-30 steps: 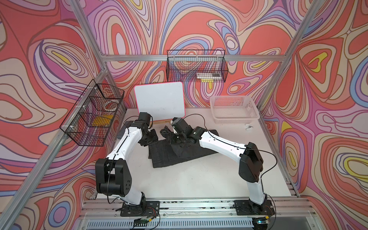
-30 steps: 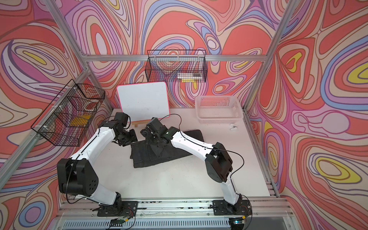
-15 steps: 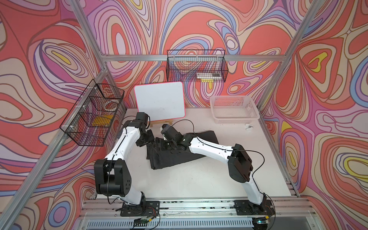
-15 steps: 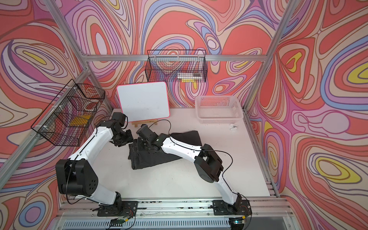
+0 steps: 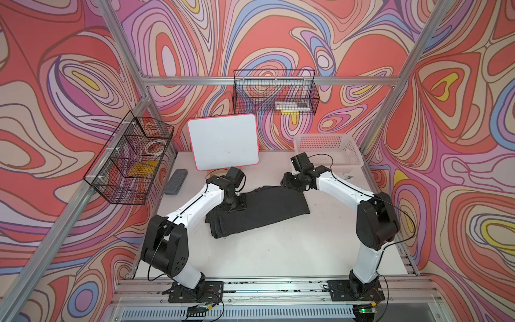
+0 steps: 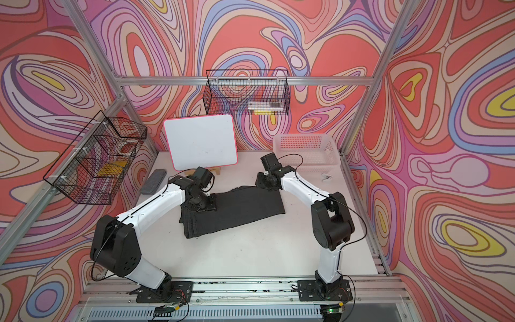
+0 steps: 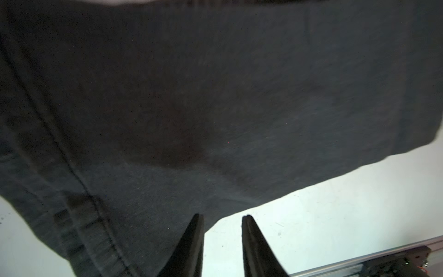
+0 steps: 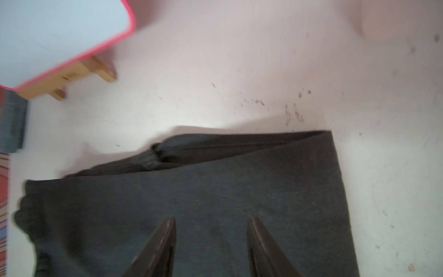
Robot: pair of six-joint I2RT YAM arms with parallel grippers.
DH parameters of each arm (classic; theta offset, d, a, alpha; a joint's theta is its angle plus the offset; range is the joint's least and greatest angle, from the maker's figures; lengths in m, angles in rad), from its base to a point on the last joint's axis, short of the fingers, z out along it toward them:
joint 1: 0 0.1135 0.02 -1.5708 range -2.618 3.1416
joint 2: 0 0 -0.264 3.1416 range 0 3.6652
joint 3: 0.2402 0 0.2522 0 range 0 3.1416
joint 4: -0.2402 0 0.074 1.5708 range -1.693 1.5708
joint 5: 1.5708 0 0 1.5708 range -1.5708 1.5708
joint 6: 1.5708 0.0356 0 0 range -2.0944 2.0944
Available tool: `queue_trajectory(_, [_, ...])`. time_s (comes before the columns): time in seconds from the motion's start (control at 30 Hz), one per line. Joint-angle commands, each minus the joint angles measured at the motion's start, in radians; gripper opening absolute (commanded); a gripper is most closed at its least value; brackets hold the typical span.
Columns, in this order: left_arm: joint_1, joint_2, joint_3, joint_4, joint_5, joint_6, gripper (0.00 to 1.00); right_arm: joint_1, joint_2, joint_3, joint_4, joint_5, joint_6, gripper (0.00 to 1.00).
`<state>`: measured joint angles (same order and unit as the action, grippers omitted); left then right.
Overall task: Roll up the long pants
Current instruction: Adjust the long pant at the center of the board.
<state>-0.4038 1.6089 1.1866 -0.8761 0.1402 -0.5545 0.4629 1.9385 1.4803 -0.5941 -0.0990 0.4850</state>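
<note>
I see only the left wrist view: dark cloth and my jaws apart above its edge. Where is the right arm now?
Observer: The right gripper is above the far right corner of the charcoal-black long pants, jaws apart, empty.
Operator: Are the pants already rolled?
Observer: No. In both top views they lie flat, folded into a long rectangle.
Operator: Is something beside them, on my left?
Observer: A small grey rectangular felt eraser lies on the white table, apart from the pants.

long pants (image 7: pixel 215 96) cut off at view's edges, whiteboard (image 8: pixel 60 31) blurred, cropped
</note>
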Motion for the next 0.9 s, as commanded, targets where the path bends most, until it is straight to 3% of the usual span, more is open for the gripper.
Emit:
queue_trajectory(0.0, [0.042, 0.066, -0.048, 0.028, -0.109, -0.024, 0.33, 0.025, 0.087, -0.005, -0.066, -0.016, -0.108, 0.45])
queue_trajectory(0.17, [0.145, 0.130, -0.084, 0.095, -0.117, -0.018, 0.34, 0.028, 0.094, -0.080, -0.129, 0.031, -0.124, 0.45])
queue_trajectory(0.3, [0.182, 0.189, -0.034, 0.097, -0.128, 0.017, 0.35, 0.052, -0.038, -0.285, -0.166, -0.052, -0.050, 0.46])
queue_trajectory(0.5, [0.191, 0.349, 0.150, 0.057, -0.140, 0.085, 0.35, 0.291, -0.126, -0.471, -0.153, -0.179, 0.105, 0.49])
queue_trajectory(0.67, [0.185, 0.453, 0.332, 0.010, -0.122, 0.109, 0.35, 0.520, -0.048, -0.315, -0.086, -0.297, 0.194, 0.56])
queue_trajectory(0.87, [0.129, 0.507, 0.519, -0.066, -0.112, 0.133, 0.35, 0.530, -0.047, -0.071, -0.062, -0.318, 0.180, 0.61])
